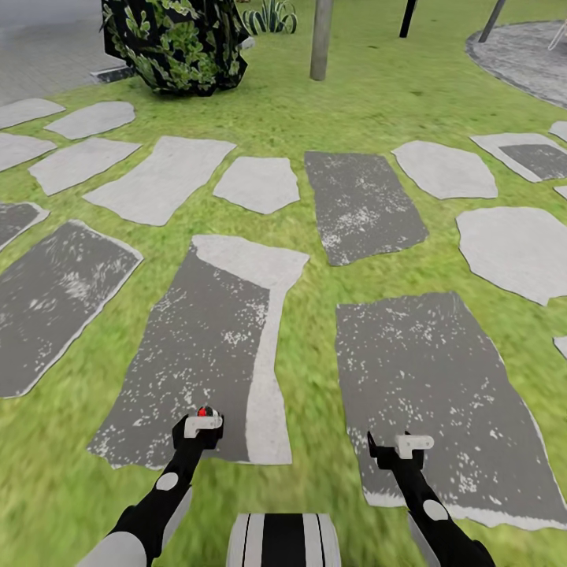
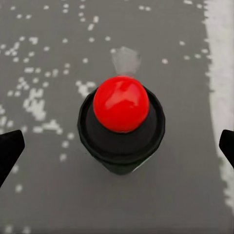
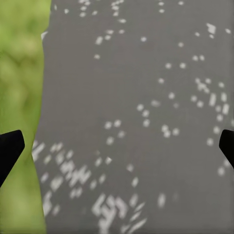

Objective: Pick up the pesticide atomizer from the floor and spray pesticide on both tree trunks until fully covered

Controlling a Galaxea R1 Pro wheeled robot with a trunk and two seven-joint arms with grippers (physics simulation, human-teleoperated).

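Observation:
The pesticide atomizer (image 2: 121,124), a black bottle with a round red cap, stands on a dark grey stepping stone (image 2: 44,58). My left gripper (image 2: 117,146) hangs straight above it, open, with a fingertip far out on either side and clear of the bottle. In the head view only the atomizer's red cap (image 1: 206,411) peeks out past the left gripper (image 1: 201,431). My right gripper (image 1: 398,450) is open with nothing between its fingers over another dark stone (image 3: 146,97). One pale grey-beige tree trunk (image 1: 320,39) rises at the far end of the lawn.
Grey stepping stones (image 1: 165,177) lie across the green grass (image 1: 315,331). A dark leafy bush (image 1: 177,43) stands far left of the trunk. A black post (image 1: 408,17) and a grey paved patch (image 1: 524,55) are at the far right.

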